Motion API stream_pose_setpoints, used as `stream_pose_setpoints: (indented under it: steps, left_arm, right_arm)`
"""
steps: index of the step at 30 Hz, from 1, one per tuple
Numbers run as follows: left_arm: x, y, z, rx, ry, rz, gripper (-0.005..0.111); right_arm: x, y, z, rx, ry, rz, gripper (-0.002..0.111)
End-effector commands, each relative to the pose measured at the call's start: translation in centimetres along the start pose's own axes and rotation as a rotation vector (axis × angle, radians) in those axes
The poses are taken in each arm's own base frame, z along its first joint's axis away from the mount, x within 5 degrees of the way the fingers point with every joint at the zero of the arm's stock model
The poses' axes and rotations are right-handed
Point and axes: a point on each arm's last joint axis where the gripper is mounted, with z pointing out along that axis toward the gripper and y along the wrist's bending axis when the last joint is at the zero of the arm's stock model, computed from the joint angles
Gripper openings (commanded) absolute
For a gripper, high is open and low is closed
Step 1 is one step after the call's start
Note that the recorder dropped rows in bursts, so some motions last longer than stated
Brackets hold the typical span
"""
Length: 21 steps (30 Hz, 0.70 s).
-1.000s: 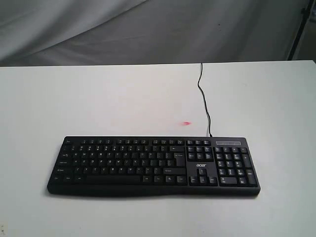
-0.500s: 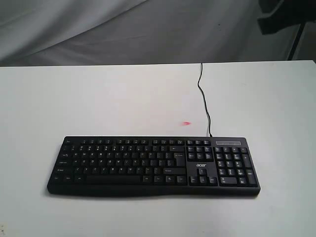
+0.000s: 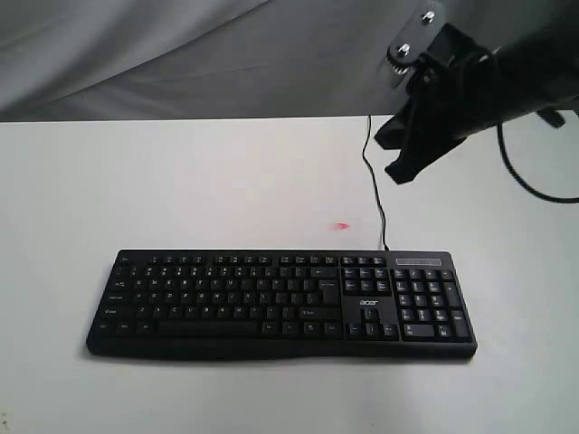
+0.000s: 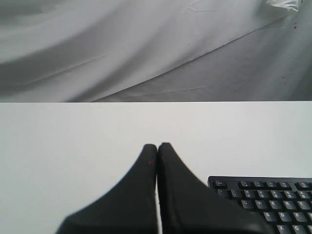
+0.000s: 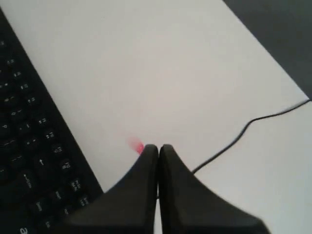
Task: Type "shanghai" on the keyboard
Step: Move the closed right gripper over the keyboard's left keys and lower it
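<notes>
a small white "acer" logo sits on the keyboard (image 3: 280, 303) above its arrow keys; key legends seem too small to read.

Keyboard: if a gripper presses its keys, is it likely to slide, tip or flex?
Likely won't tip: the keyboard is wide, low and flat on the table. It looks like a rigid slab, so little flex. A sideways shove might slide it on the smooth top; the thin, slack cable would hardly hold it.
</notes>
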Motion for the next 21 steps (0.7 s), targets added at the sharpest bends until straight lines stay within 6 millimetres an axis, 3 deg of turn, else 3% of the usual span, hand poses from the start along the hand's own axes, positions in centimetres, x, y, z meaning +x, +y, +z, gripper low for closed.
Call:
stream_pose_setpoints:
  steps: [1,9,21]
  left_arm:
    - [0.0,0.0,0.0,0.005,0.001,-0.005,0.001]
    - [0.0,0.0,0.0,0.005,0.001,-0.005,0.001]
    - [0.0,0.0,0.0,0.005,0.001,-0.005,0.001]
  right_arm:
    - [0.0,1.3,2.5,-0.074,0.012,-0.054,0.000]
    - [-0.1,3.9,5.6,-0.262,-0.041,-0.070,0.000]
    - [-0.7,5.5,6.3,-0.416,-0.156,-0.085,0.000]
